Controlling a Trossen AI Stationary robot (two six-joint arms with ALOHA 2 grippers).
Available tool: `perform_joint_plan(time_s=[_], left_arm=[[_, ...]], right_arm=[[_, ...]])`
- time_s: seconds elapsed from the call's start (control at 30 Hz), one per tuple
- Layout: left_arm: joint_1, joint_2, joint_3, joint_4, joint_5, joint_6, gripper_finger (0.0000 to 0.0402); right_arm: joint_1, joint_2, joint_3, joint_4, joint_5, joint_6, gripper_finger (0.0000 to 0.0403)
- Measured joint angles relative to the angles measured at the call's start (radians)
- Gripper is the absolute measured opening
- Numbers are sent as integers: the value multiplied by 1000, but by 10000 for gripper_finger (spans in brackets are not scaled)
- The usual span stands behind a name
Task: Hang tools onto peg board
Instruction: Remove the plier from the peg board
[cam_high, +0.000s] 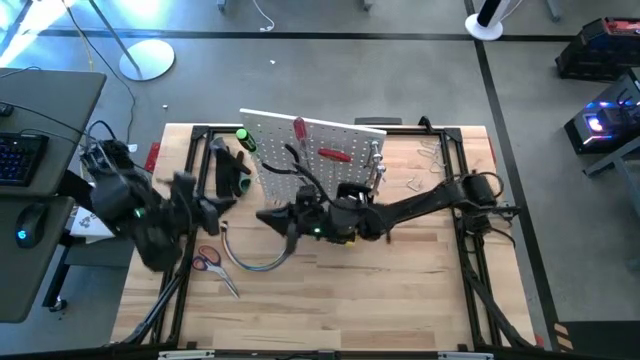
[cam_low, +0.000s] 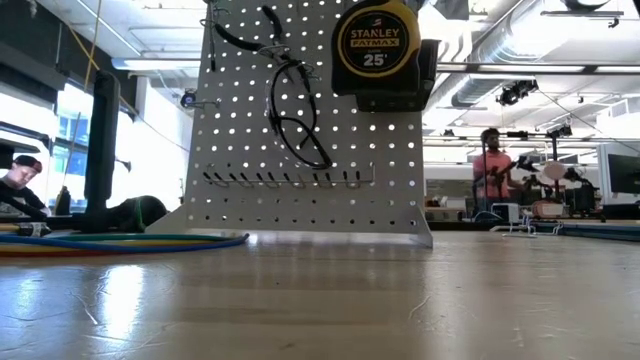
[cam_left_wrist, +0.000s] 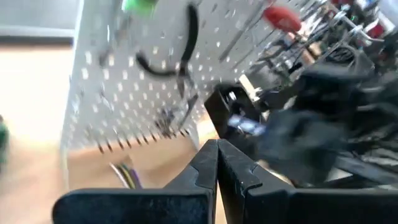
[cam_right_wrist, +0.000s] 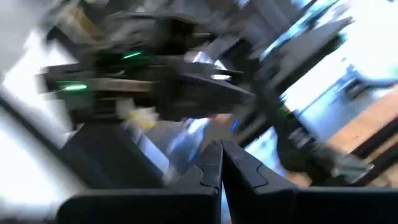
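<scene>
The white peg board stands at the table's far middle. On it hang a green-handled screwdriver, red-handled screwdrivers, black-handled pliers, silver wrenches and a yellow tape measure. Red-handled scissors lie flat on the table at the near left. My left gripper is shut and holds nothing, left of the board's front; its shut fingertips point toward the board. My right gripper is shut and holds nothing, in front of the board, pointing at the left arm.
A curved bundle of coloured cables lies beside the scissors. Metal clamps lie right of the board. A black metal frame runs around the table. A dark object sits left of the board. A person stands in the room behind.
</scene>
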Motion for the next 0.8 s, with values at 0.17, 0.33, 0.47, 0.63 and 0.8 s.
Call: perform_joint_plan(time_s=[0.17,0.33,0.47,0.63,0.8], left_arm=[[-86,-21,-276,260,-45,-213,0],[-104,-94,-489,581,-200,-206,0],[-2,-179,-628,783,-248,-158,0],[179,-226,-847,1132,-143,-181,0],[320,-218,-998,1616,-80,-35,0]], right_arm=[[-7,-155,0,-336,-204,-129,0],[31,-362,2,-718,-153,-240,0],[105,-464,2,-970,71,-233,0],[196,-496,0,-1171,272,-121,0],[243,-469,0,-1254,373,-22,0]])
